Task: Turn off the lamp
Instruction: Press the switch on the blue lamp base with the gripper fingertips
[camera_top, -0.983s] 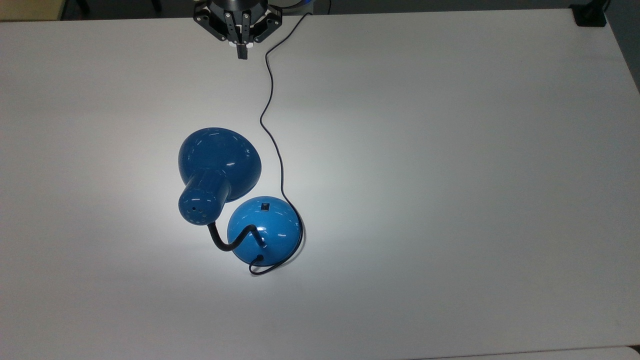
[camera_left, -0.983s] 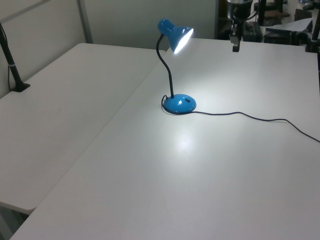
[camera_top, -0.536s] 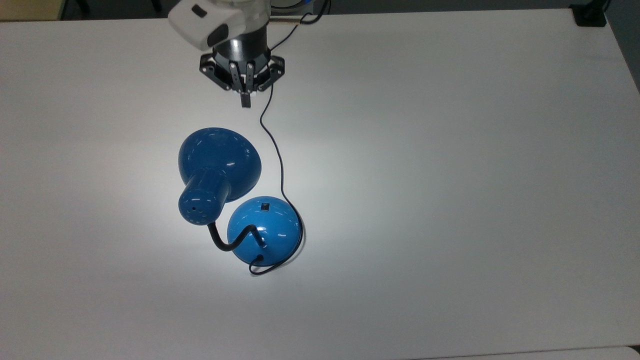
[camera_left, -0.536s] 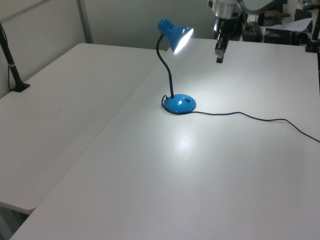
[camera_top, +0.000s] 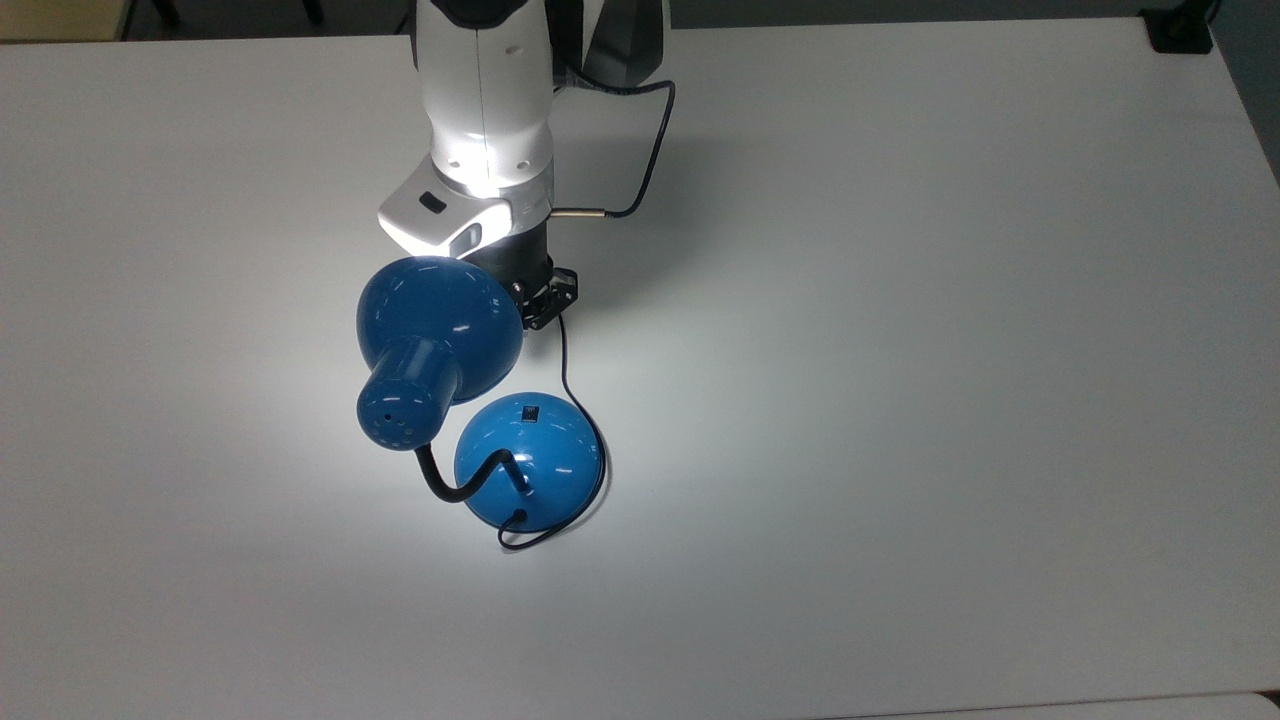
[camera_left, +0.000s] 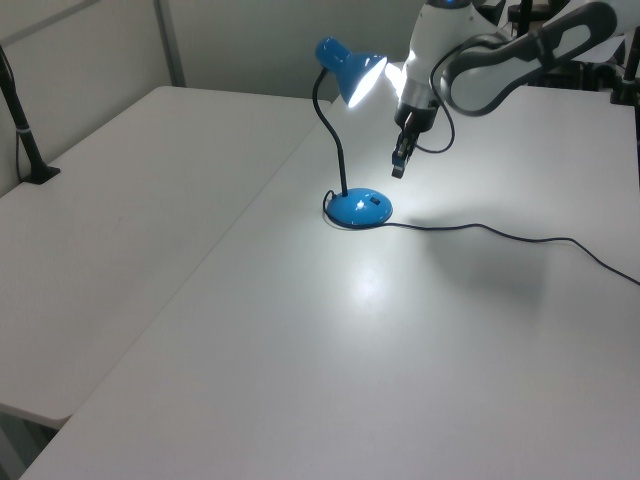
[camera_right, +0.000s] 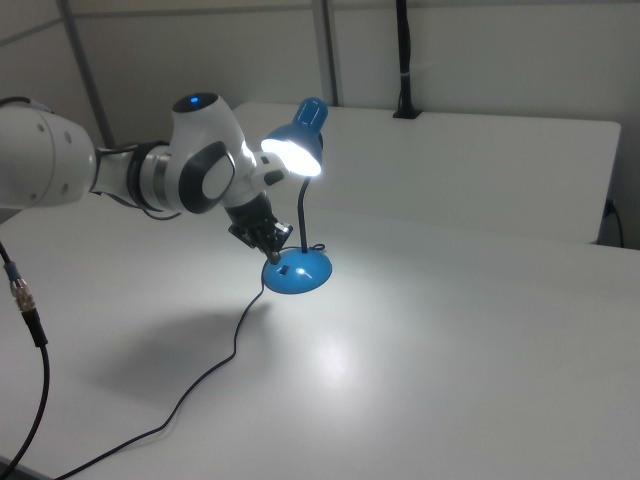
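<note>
Now the glossy blue desk lamp (camera_top: 528, 460) stands near the middle of the white desk (camera_top: 900, 400), with its domed round base resting flat on the surface and its black gooseneck (camera_left: 330, 130) rising up to the bell-shaped shade (camera_top: 440, 325). The lamp is lit: the shade glows in the left view and in the right view, and a bright patch lies on the desk just beside the base. The small black switch (camera_top: 529, 411) sits on the top of the base. The thin black cord (camera_left: 500, 233) leaves the base and runs away across the desk.

The black two-finger claw (camera_left: 399, 165) of the white robot arm (camera_top: 485, 110) hangs in the air above the desk, close to the shade and a little higher than the base. In the top view the shade covers part of it, and it lies above the switch in the picture, near but apart. In the right view its tip (camera_right: 273, 240) is just over the base, and I cannot tell if it touches it.

Compared with one second ago, the claw has travelled from the far edge of the desk to the lamp, and the arm now reaches over the desk. The lamp and the cord have not shifted, and the light is on as before.

The two fingers are pressed together, clenched with nothing between them.
</note>
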